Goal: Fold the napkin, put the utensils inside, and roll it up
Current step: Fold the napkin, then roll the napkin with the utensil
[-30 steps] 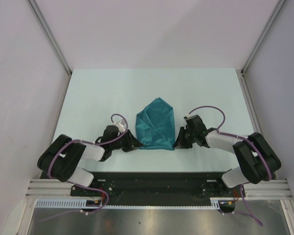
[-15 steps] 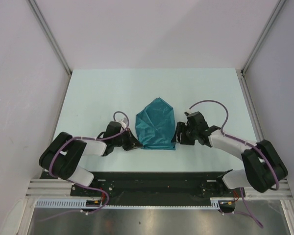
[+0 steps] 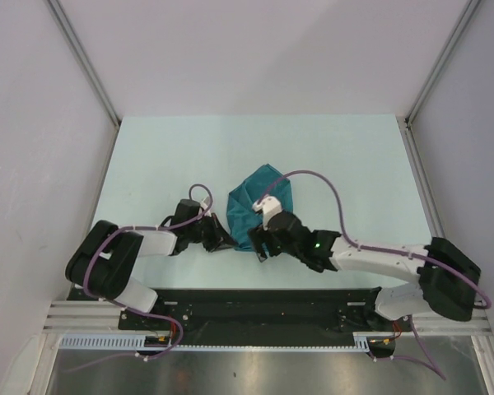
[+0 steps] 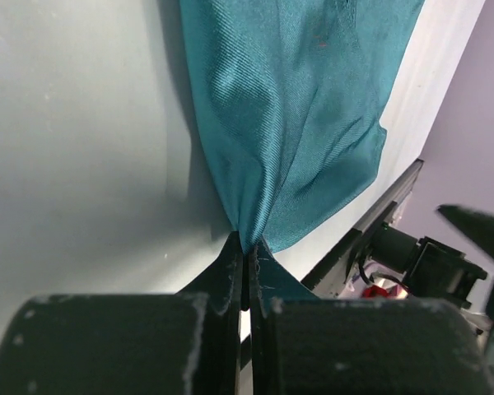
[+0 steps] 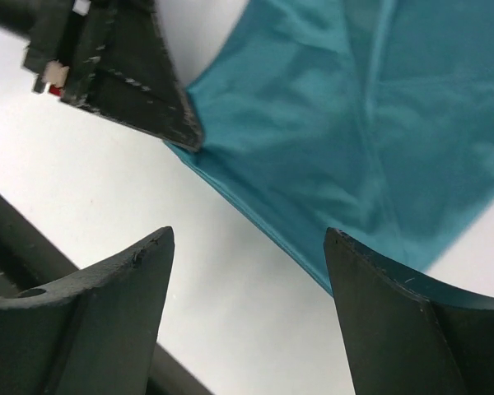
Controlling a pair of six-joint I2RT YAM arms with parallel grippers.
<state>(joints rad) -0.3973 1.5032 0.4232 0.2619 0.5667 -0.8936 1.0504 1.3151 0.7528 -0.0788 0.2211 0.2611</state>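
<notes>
Top view: the teal, faintly shiny soft cloth napkin (image 3: 245, 204) lies folded on the pale mint bench (image 3: 165, 156). It sits near the bench centre, a little toward 6 o'clock. Its outline comes to a blunt point at 12 o'clock and has a straighter edge at 6 o'clock. Creases run across the upper layer.

The left end effector (image 3: 224, 243) sits at the napkin's 7 o'clock corner. From my left wrist camera, the left end effector (image 4: 247, 251) is pinched narrow with its two dark fingers (image 4: 229, 271) pressed together on that corner. The napkin (image 4: 296, 123) pulls into tight pleats where it enters the grip, then fans out away from me across the bench (image 4: 82, 148).

The right arm reaches in from 4 o'clock, a purple cable (image 3: 313, 175) looping above it. The right end effector (image 3: 262, 247) is over the napkin's 6 o'clock edge and covers part of the cloth.

From my right wrist camera, the right end effector (image 5: 249, 240) is spread wide with nothing between its fingers (image 5: 140, 280). Below the gap are the napkin's edge and bare bench (image 5: 255, 329). I cannot tell whether the fingertips touch the cloth. The napkin (image 5: 337, 107) fills that view from 12 to 3 o'clock. At 10 o'clock the left end effector (image 5: 186, 132) shows as a dark wedge, its tip on the napkin's corner.
</notes>
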